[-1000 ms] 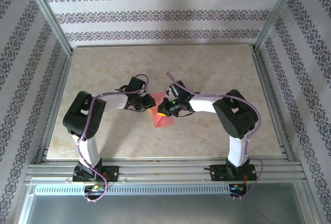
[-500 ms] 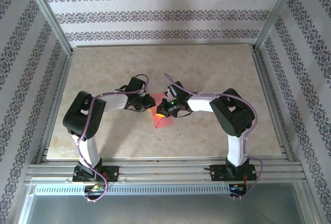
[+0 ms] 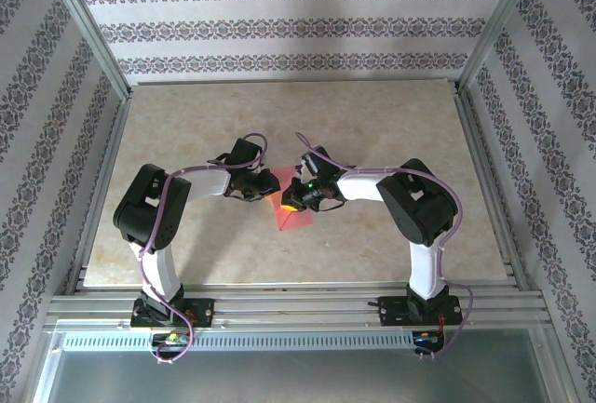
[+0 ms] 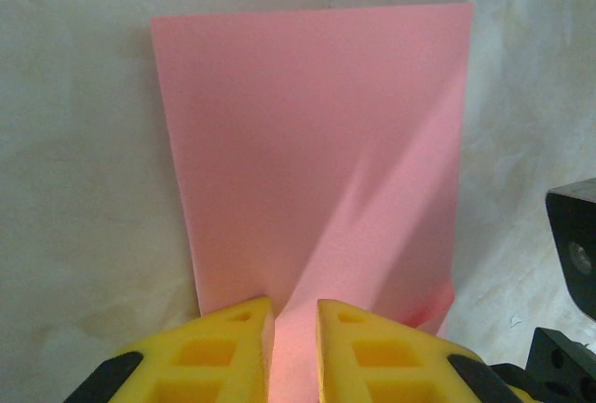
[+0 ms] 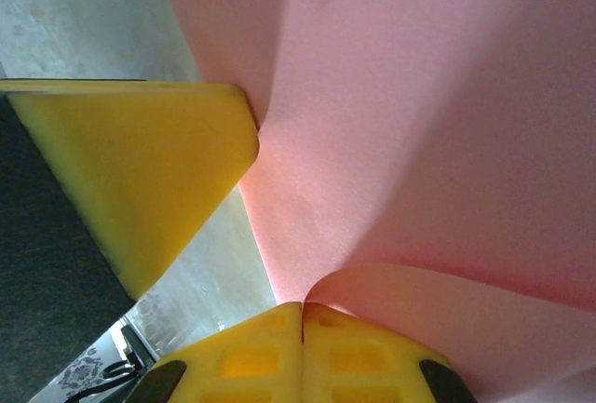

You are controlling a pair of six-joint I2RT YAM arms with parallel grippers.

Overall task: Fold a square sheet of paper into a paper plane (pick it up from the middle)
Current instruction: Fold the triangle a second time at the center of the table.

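Note:
The square sheet of paper (image 3: 294,218) is salmon-pink and lies mid-table, partly folded, between both grippers. In the left wrist view the sheet (image 4: 307,142) spreads away from me with a lit slanting crease. My left gripper (image 4: 293,308) (image 3: 255,187) sits on its near edge, jaws a narrow gap apart, pink showing between them. My right gripper (image 5: 303,308) (image 3: 296,201) is shut on an edge of the sheet (image 5: 419,124), which curls up out of the closed jaws. One of the left fingers (image 5: 140,161) touches the paper close by.
The marble-patterned table top (image 3: 391,124) reaches aluminium frame rails (image 3: 484,161) on both sides and papered walls behind. The right gripper's black body (image 4: 577,245) sits close at the right of the left wrist view. Bare table lies all round the paper.
The right arm has shifted slightly left, with its gripper still on the paper. The left arm and the sheet look unchanged.

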